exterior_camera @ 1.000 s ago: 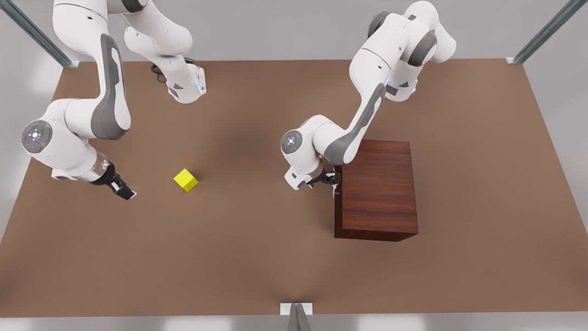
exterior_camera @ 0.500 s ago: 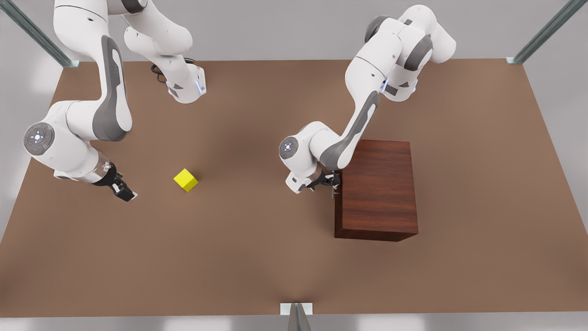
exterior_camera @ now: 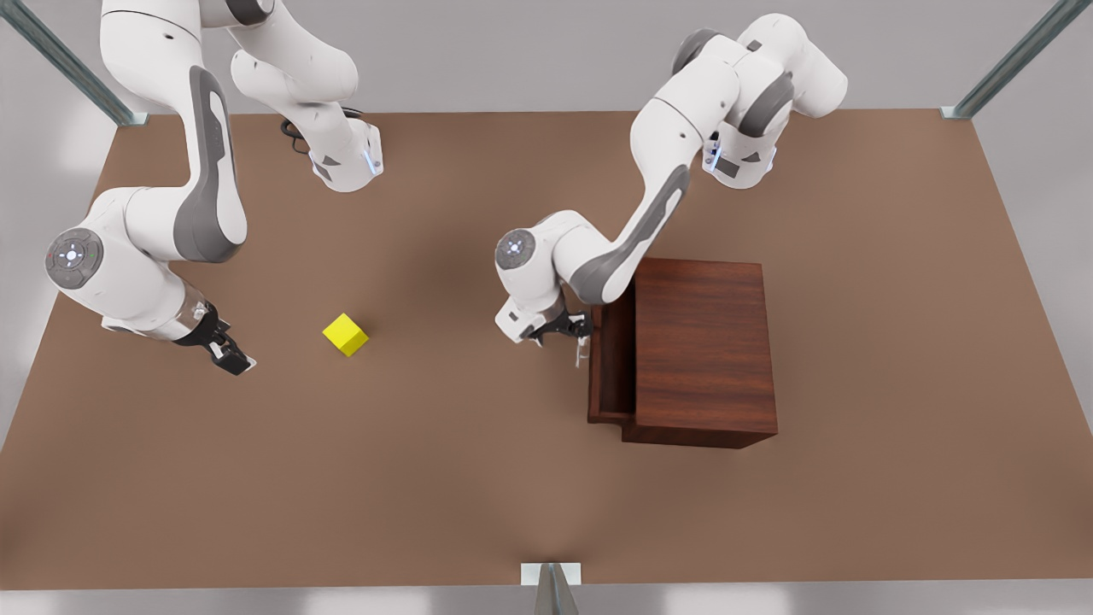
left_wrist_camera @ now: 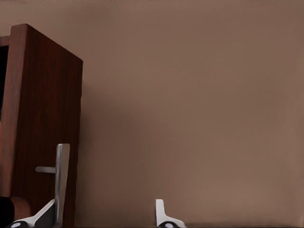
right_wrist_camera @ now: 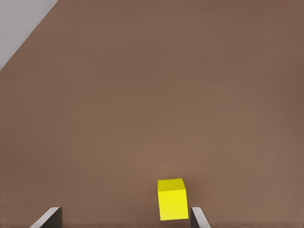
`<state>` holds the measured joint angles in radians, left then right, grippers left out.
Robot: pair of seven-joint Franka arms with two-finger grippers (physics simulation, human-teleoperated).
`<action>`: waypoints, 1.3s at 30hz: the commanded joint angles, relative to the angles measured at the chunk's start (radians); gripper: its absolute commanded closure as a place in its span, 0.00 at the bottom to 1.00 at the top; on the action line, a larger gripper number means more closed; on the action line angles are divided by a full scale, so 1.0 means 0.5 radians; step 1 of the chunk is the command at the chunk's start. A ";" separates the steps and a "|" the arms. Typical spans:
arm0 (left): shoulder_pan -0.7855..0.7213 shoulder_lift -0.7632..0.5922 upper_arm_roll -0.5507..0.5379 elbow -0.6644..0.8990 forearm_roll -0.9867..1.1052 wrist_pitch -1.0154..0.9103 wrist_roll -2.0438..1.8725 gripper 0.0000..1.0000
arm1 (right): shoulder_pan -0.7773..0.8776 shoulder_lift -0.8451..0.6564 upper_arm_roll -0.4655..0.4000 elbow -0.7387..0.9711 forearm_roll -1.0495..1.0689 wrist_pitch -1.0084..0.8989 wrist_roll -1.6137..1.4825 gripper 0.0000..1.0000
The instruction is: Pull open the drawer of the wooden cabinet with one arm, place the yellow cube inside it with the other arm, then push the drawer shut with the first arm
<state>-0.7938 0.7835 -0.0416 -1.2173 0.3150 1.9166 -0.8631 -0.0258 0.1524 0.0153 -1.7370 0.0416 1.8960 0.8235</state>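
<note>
Pulling stage, front view: left gripper [exterior_camera: 574,331] sits at the handle [exterior_camera: 581,350] of the drawer [exterior_camera: 610,359], which stands partly out of the cabinet [exterior_camera: 704,350] toward the front view's left. The drawer's long axis runs along the cabinet front, crosswise to the pull. Right gripper [exterior_camera: 232,359] waits high over the table [exterior_camera: 478,478], with the yellow cube [exterior_camera: 346,334] near it, off its tips toward the cabinet. This arm is by far the nearer to the cube.

Left wrist view: the silver handle [left_wrist_camera: 61,183] lies against one fingertip [left_wrist_camera: 45,216]; the other fingertip [left_wrist_camera: 164,216] stands well apart. Jaws look spread, hooking rather than clamping the bar. Drawer front [left_wrist_camera: 45,118] fills the side beside it.

Right wrist view: fingertips [right_wrist_camera: 50,216] set wide, holding nothing. The cube [right_wrist_camera: 172,198] rests on the table ahead of them, nearer one finger, its faces turned slightly off the jaw line. Judgement: the drawer needs more travel before the cube goes in.
</note>
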 commanded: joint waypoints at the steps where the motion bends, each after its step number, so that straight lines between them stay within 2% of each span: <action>1: -0.032 0.010 -0.021 0.014 -0.013 0.075 -0.096 0.00 | 0.003 -0.001 0.000 -0.002 0.000 -0.003 0.043 0.00; 4: -0.091 0.025 -0.024 0.017 -0.013 0.134 -0.124 0.00 | 0.015 0.014 0.000 -0.002 0.000 -0.003 0.043 0.00; 5: -0.091 -0.012 -0.018 0.017 -0.010 0.039 -0.069 0.00 | 0.015 0.014 0.003 -0.002 -0.003 -0.003 0.046 0.00; 7: -0.112 -0.186 -0.039 0.127 -0.010 -0.473 0.115 0.00 | 0.024 0.014 0.003 -0.005 0.000 -0.003 0.053 0.00; 10: -0.075 -0.530 -0.006 0.128 -0.004 -1.029 0.511 0.00 | 0.055 0.011 0.003 -0.088 -0.003 -0.009 0.089 0.00; 12: 0.302 -0.760 0.086 0.115 -0.010 -1.311 0.891 0.00 | 0.092 -0.035 0.006 -0.244 0.000 0.049 0.099 0.00; 13: 0.679 -0.840 0.086 0.088 -0.203 -1.409 1.186 0.00 | 0.092 -0.084 0.012 -0.361 0.006 0.126 0.102 0.00; 14: 1.041 -0.910 0.083 -0.004 -0.485 -1.400 1.349 0.00 | 0.095 -0.118 0.025 -0.456 0.012 0.205 0.105 0.00; 15: 1.244 -1.015 0.086 -0.170 -0.639 -1.272 1.349 0.00 | 0.098 -0.127 0.043 -0.511 0.021 0.227 0.105 0.00; 20: 1.311 -1.024 0.114 -0.139 -0.786 -1.204 1.318 0.00 | 0.119 -0.069 0.049 -0.628 0.061 0.445 0.108 0.00; 23: 1.358 -1.273 0.135 -0.529 -0.860 -0.989 1.349 0.00 | 0.107 0.097 0.052 -0.634 0.070 0.696 0.129 0.00; 26: 1.302 -1.214 0.111 -0.498 -0.829 -0.725 1.407 0.00 | 0.082 0.134 0.040 -0.637 0.092 0.770 0.138 0.00; 30: 1.434 -1.193 0.151 -0.413 -0.857 -0.913 1.907 0.00 | 0.027 0.063 0.040 -1.005 0.202 1.221 0.117 0.00; 39: 1.428 -1.125 0.151 -0.403 -0.728 -0.814 1.843 0.00 | 0.144 0.140 0.055 -1.171 0.205 1.436 0.132 0.00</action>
<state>-0.0793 0.2213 0.0339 -1.4198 -0.0656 1.4972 -0.1962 0.0407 0.2184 0.0433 -2.3174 0.1407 2.5172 0.8781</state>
